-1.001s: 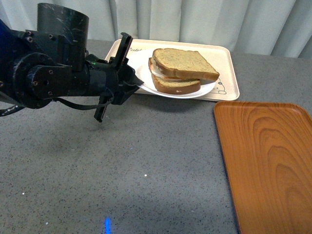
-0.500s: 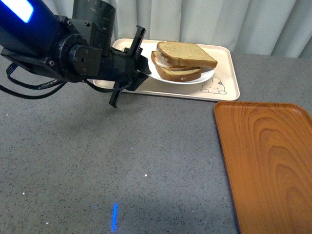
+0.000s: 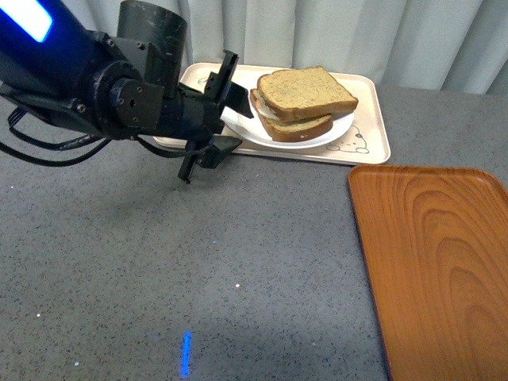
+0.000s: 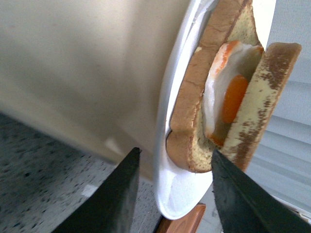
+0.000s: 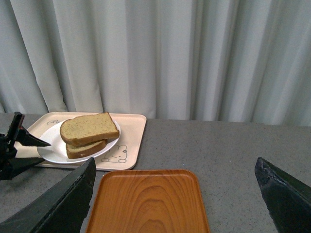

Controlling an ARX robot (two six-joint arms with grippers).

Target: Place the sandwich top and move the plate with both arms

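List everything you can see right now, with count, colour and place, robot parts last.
Plate: one, white, on the beige tray, its near-left rim between the left gripper's jaws.
Sandwich top: one, tan speckled, on the stack on the plate.
Bottom slice: one, brown, under the egg.
Fried egg: one, white and orange, between the slices.
Beige tray: one, far side of table.
Orange tray: one, wood-grain, near right.
Table: grey speckled.
Curtain: white, behind.
Left gripper: black, open around the plate rim.
Right gripper: black, open, held back on the near side of the orange tray.
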